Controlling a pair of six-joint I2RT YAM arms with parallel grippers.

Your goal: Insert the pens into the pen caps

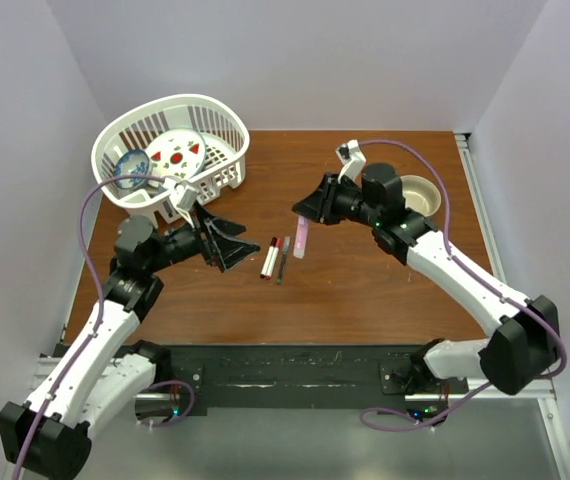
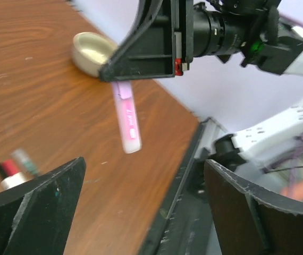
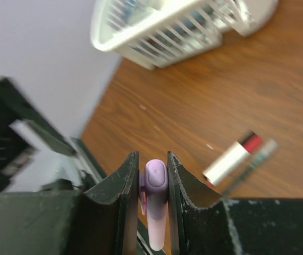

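The pink pen (image 1: 302, 238) hangs upright over the middle of the bench (image 1: 365, 290), its purple top end pinched between the jaws of the right gripper (image 1: 310, 207). Just to its left the white pen with a red end (image 1: 270, 258) and the dark pen (image 1: 282, 262) lie side by side on the wood. The left gripper (image 1: 235, 242) stands beside them, spread wide and empty. A white basket (image 1: 215, 105) sits far left, a small bowl (image 1: 420, 195) far right.
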